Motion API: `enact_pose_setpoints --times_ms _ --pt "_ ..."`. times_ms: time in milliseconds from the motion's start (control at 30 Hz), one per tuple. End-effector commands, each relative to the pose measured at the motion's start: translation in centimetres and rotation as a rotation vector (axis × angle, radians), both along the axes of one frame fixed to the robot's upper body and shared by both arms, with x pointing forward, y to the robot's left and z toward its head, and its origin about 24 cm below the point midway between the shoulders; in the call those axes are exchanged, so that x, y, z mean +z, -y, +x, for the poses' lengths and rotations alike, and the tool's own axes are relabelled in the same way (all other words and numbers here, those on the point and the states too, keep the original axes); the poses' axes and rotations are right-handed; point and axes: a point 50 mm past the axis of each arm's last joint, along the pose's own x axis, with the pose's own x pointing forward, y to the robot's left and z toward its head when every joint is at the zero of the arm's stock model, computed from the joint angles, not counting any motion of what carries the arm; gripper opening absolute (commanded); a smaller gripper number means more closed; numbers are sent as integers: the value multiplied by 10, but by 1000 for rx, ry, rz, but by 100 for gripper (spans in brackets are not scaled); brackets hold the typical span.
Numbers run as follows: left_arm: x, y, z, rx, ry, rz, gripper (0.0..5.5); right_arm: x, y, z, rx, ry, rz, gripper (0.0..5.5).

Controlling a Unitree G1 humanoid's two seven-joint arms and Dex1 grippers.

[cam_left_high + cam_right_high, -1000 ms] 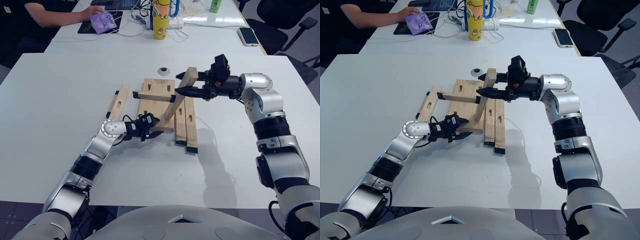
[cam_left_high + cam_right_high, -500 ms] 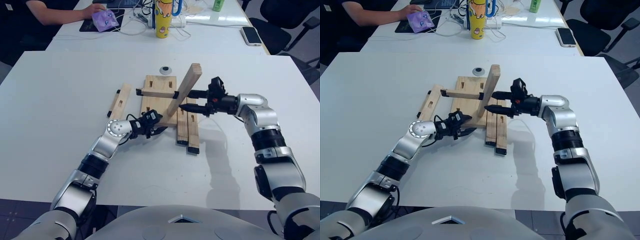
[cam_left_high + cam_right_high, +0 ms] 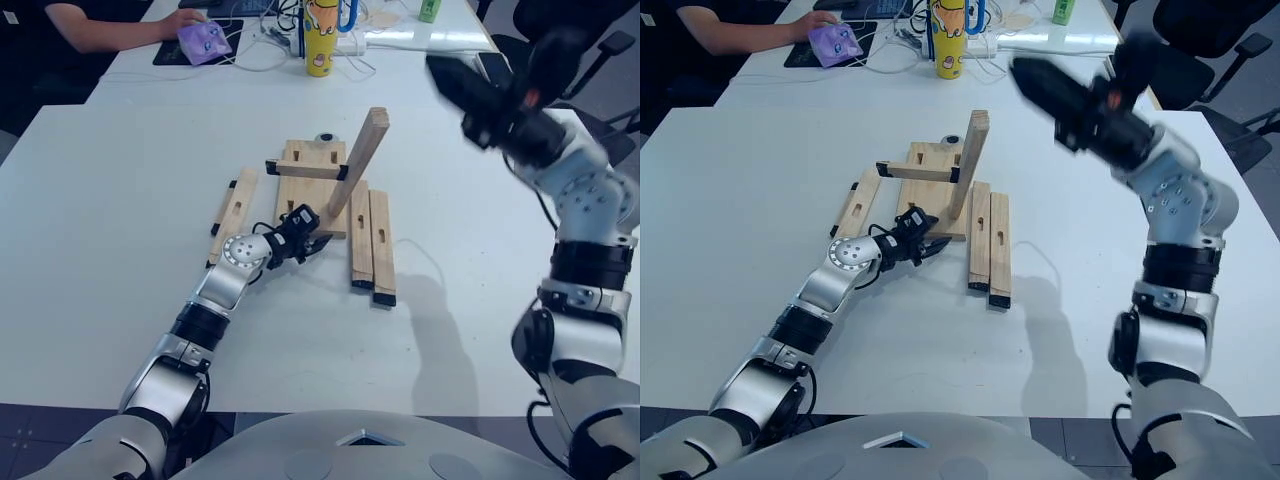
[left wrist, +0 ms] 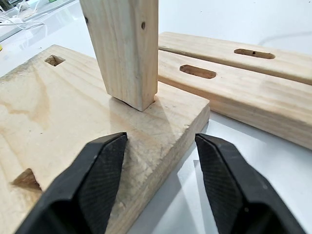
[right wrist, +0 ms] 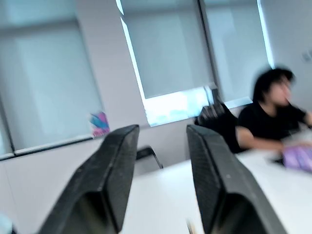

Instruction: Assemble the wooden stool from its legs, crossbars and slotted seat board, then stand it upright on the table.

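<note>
Left eye view: right claw (image 3: 452,80) newly aloft

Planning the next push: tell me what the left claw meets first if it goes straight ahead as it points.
Probably the near corner of the seat board, which lies inside the open left claw. Just beyond it the tilted leg stands on the board. Depth is hard to judge.

The white surface (image 3: 120,200) carries a flat seat board (image 3: 303,197) at its middle, toward the far edge. Two slotted legs (image 3: 361,240) (image 3: 382,250) lie side by side, touching, on the board's right-edge side. A third leg (image 3: 233,203) lies apart toward the left edge. A small round dark object (image 3: 326,137) sits just beyond the board.
</note>
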Motion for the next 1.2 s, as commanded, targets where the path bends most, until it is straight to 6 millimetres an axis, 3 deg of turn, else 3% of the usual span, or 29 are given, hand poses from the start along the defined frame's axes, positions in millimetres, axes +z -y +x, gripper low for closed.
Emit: enact_pose_setpoints --times_ms 33,67,233,300,333,400,433,467,500,533,567,700,800,900,967,1067,1200 --pt "-58 -30 -28 96 -282 155 260 11 -23 7 -83 35 11 110" --pt "-58 -30 -28 94 -284 157 260 12 -26 9 -103 40 24 90" --pt "-60 -30 -27 83 -291 163 260 60 -20 16 -206 140 218 19" --pt "-60 -30 -28 82 -293 162 260 43 -33 23 -200 83 177 4" --pt "-60 -30 -28 83 -293 160 260 14 -47 31 -195 -21 98 4" --pt "-59 -29 -27 84 -290 157 260 -78 -72 39 -218 -268 -215 4" --pt "-59 -29 -26 80 -289 157 260 -121 -77 33 -200 -366 -374 4" --pt "-58 -28 -25 77 -288 155 260 -157 -74 26 -222 -452 -489 4" --pt "-58 -27 -24 72 -287 155 260 -173 -71 20 -225 -487 -531 4" --pt "-58 -27 -25 70 -289 155 260 -170 -68 18 -236 -447 -530 4" --pt "-58 -27 -26 73 -292 154 260 -153 -65 23 -265 -383 -468 4" --pt "-62 -29 -30 96 -302 148 260 -59 -38 38 -396 -151 -96 4" --pt "-63 -30 -32 115 -299 138 260 -32 -7 37 -521 -120 35 4" --pt "-62 -34 -34 138 -294 126 260 -43 22 33 -702 -201 61 4" --pt "-62 -36 -35 154 -288 119 260 -80 27 27 -866 -291 -146 4" --pt "-60 -37 -36 165 -281 110 260 -136 12 -3 -941 -416 -534 4" --pt "-56 -36 -36 165 -256 93 260 -161 -14 -46 -755 -644 -557 4"
